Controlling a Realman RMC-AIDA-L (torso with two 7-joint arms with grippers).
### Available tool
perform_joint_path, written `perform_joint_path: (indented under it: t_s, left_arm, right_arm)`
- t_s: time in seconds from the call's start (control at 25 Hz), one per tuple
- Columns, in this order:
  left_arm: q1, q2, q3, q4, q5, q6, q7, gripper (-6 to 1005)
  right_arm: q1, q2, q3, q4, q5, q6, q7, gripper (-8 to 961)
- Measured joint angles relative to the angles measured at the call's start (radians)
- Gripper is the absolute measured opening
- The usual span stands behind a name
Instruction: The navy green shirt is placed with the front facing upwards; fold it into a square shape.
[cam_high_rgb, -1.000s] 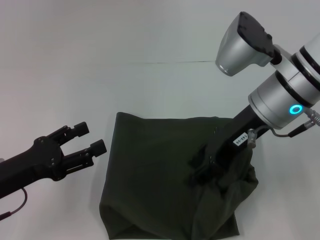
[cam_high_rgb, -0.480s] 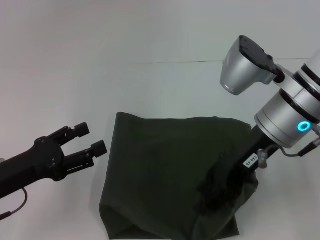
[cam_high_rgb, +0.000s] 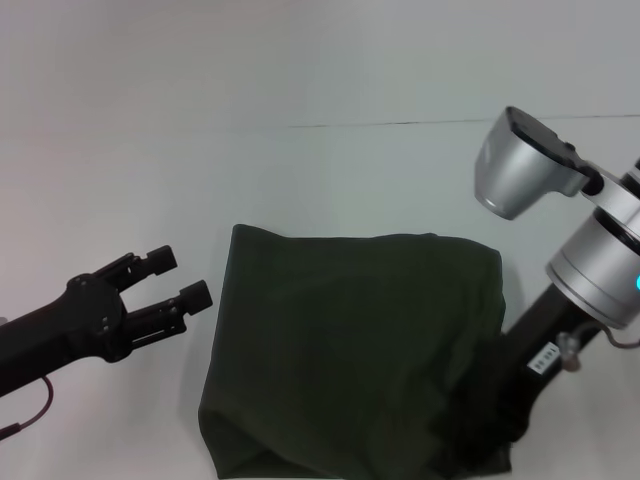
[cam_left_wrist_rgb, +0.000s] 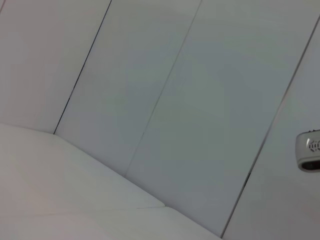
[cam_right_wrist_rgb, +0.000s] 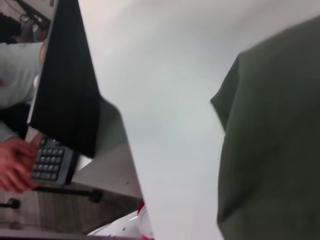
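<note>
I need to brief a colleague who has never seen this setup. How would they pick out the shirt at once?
Start from the white table that fills the head view. Near its front edge, between the open left gripper and the right arm, lies the navy green shirt, folded into a rough square. It is the only dark, soft thing on the pale surface, its plain green cloth showing no lettering.

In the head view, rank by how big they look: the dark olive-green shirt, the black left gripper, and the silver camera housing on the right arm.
1. Dark olive-green shirt, by far the largest.
2. Black left gripper.
3. Silver camera housing, clearly smaller than the gripper.
</note>
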Motion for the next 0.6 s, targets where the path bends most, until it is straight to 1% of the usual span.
perform_joint_path:
  t_s: [0.2, 0.4, 0.52, 0.6]
  left_arm:
    - [-0.002, 0.001, -0.001, 0.000, 0.000, -0.010, 0.000, 919]
    - [-0.002, 0.000, -0.001, 0.000, -0.002, -0.011, -0.001, 919]
    - [0.000, 0.000, -0.001, 0.000, -0.005, -0.011, -0.002, 919]
    - [0.002, 0.000, -0.005, 0.000, -0.006, -0.011, -0.001, 919]
  right_arm:
    - [-0.019, -0.013, 0.005, 0.000, -0.003, -0.035, 0.008, 564]
    - [-0.028, -0.036, 0.011, 0.009, -0.013, -0.031, 0.011, 567]
    - [-0.031, -0.038, 0.013, 0.010, -0.044, -0.023, 0.013, 569]
    - [-0.033, -0.032, 0.014, 0.010, -0.070, -0.018, 0.013, 570]
